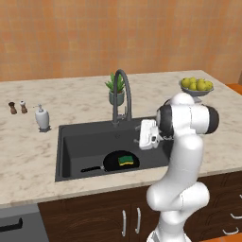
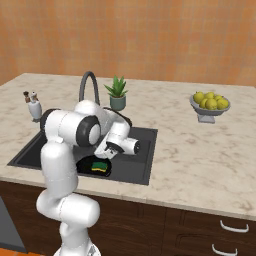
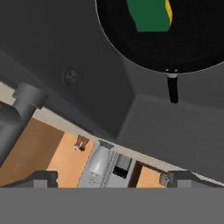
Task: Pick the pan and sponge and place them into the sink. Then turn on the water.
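Worktop (image 1: 28, 156): beige marble, carrying the sink (image 1: 71, 151), a dark grey basin set into it. No water is visible at the faucet (image 1: 120, 94), which stands at the basin's far edge, just in front of a potted plant (image 1: 116, 90).

Pan (image 1: 113, 161): lying flat on the basin floor at the near side, handle pointing left. Placement looks complete.

Sponge (image 1: 125, 159): resting inside the pan, green face up, yellow layer showing at its edge. Also placed.

Gripper (image 1: 141, 138): held above the right part of the basin, empty, its fingers spread wide at the lower corners of the hand view. It is near the faucet but not touching it.

Soap dispenser (image 1: 42, 118): on the worktop left of the sink, well apart from the arm.

Judgement: only the water remains. Risks: the open fingers may slide past the faucet's control without moving it, or the hand may strike the gooseneck on approach, given the close quarters.
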